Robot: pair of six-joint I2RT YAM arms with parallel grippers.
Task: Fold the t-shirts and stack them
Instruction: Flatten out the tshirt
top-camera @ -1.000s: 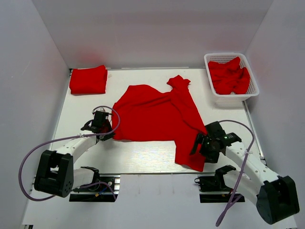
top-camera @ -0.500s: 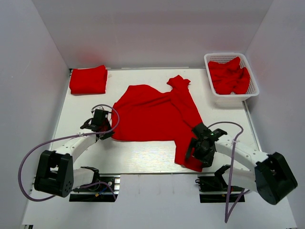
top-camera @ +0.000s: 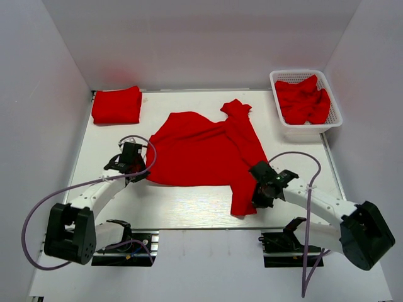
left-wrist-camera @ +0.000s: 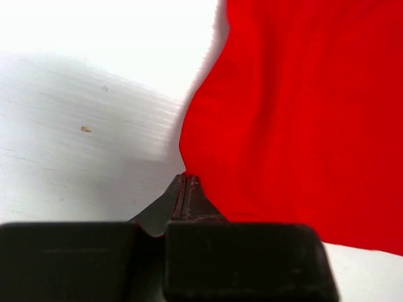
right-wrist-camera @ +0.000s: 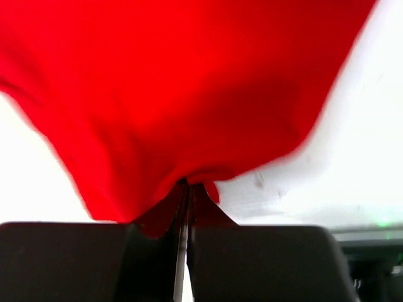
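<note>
A bright red t-shirt (top-camera: 204,154) lies spread and partly folded across the middle of the table. My left gripper (top-camera: 142,175) is shut on its near-left corner; in the left wrist view the jaws pinch the cloth's tip (left-wrist-camera: 187,177). At the near-right edge my right gripper (top-camera: 258,196) is shut on the same t-shirt, and red fabric (right-wrist-camera: 176,94) bunches and lifts from the closed jaws (right-wrist-camera: 190,185). A folded red t-shirt (top-camera: 117,105) rests at the far left. More red t-shirts (top-camera: 303,99) are heaped in the basket.
A white lattice basket (top-camera: 306,129) stands at the far right. White walls close in the table on three sides. Purple cables (top-camera: 38,214) loop from both arms near the front edge.
My right gripper shut on the t-shirt's near-right edge, bunching the cloth there. The left gripper kept its hold and barely moved.
</note>
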